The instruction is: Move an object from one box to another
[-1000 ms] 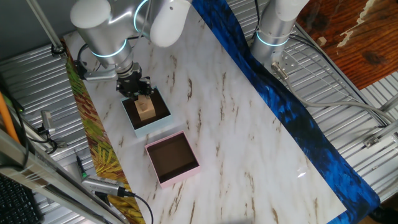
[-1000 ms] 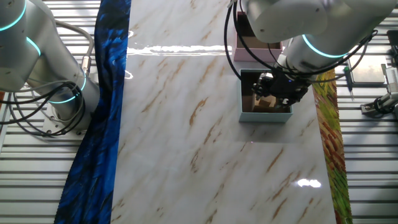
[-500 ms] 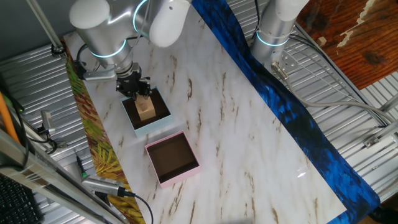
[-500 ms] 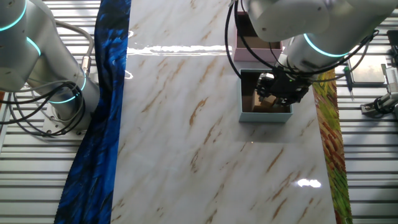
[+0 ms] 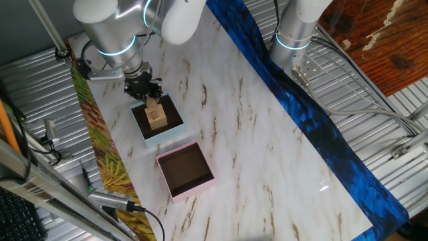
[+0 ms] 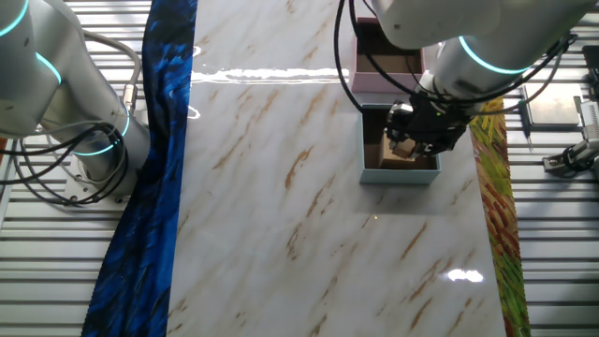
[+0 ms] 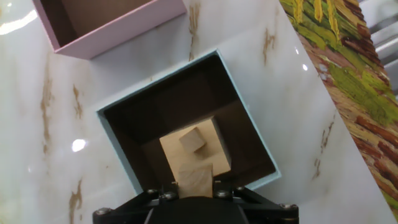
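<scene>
While the pink box (image 5: 185,171) lies bare inside, 1 pale wooden block (image 5: 156,117) is clamped by the gripper (image 5: 148,96) over the light-blue box (image 5: 167,133).

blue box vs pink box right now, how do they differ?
Wall colour: the blue box has light-blue walls, the pink box has pink ones.
Contents: the blue box holds a stepped wooden block; the pink box shows only its bare brown floor.
Arm: the tool is at the blue box, closed on a separate small block; the pink box sits apart from it.
Shared: both are small, square, shallow, dark brown inside, on the marble table.
</scene>
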You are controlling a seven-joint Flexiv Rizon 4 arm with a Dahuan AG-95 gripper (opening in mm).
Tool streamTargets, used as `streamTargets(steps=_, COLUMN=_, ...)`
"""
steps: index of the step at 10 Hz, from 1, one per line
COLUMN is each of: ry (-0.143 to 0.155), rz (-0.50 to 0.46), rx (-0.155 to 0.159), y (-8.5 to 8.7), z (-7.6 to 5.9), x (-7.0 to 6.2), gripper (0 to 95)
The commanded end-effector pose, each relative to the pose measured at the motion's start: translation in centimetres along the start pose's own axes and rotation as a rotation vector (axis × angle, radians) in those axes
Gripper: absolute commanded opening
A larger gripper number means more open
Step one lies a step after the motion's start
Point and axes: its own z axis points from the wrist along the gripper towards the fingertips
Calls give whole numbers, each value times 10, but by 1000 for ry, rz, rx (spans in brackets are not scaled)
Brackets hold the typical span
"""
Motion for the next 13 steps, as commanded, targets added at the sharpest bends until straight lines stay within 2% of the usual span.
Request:
streamTargets(steps=1, ry=-2, rz=-1, rx=-2, y=2, z=-8, x=4, gripper=0)
streamTargets(steps=3, ry=0, rz=-7, rx=-4, y=5, z=-19, x=9, gripper=0)
streamTargets(steps=5, ry=7, rz=3, rx=1, y=6, z=-28, x=21, gripper=0)
streamTargets(steps=6, ry=17, rz=3, rx=9, y=5, z=-29, x=24, gripper=0)
streamTargets(steps=8, ry=17, rz=-11, rx=9, y=5, z=-29, x=24, gripper=0)
streamTargets(steps=13, ry=-7, rz=2, rx=5, y=5, z=-29, x=24, gripper=0)
